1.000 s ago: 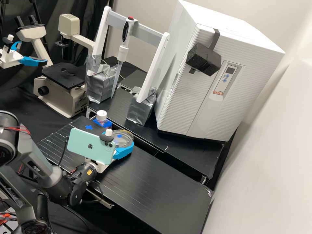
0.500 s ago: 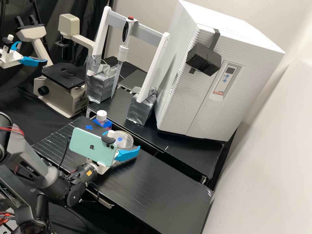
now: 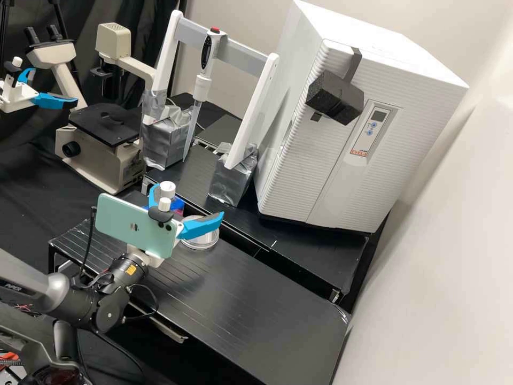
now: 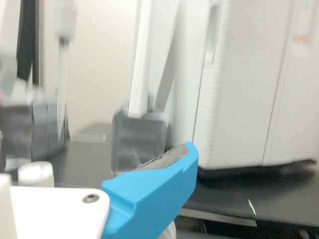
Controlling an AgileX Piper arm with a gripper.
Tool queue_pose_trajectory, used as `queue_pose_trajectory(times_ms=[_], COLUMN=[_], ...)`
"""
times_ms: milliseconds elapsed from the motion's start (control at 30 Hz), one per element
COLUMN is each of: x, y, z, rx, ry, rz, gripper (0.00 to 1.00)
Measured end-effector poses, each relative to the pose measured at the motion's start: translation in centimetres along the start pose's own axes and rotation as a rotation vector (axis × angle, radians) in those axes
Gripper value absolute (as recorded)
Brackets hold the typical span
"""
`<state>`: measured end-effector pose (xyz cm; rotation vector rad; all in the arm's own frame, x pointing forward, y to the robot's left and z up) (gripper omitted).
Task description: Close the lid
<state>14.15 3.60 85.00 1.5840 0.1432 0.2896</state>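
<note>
In the high view, I am withdrawing my gripper point(image 3: 188, 201). Initially, my blue fingers point(image 3: 200, 226) are sitting close around the round clear dish point(image 3: 202, 246); half a second later, they are wide open, with the near one standing out from the dish's side. Since then, I am shifting the whole gripper up and back, toward the white-capped bottle point(image 3: 168, 188). My far finger is now standing beside the bottle's cap, while my near finger is passing in front of the dish. The mounted phone point(image 3: 133, 224) is travelling the same way.
</note>
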Motion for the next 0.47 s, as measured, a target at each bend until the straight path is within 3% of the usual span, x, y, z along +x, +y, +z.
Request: queue_pose_trajectory(times_ms=[133, 200, 467], x=[0.5, 0.6, 1.0], y=[0.2, 0.0, -0.9], z=[-0.7, -1.0, -1.5], rx=[0.124, 0.149, 0.147], ry=[0.036, 0.052, 0.079], rz=[0.089, 0.093, 0.051], gripper=[1.0, 1.0, 1.0])
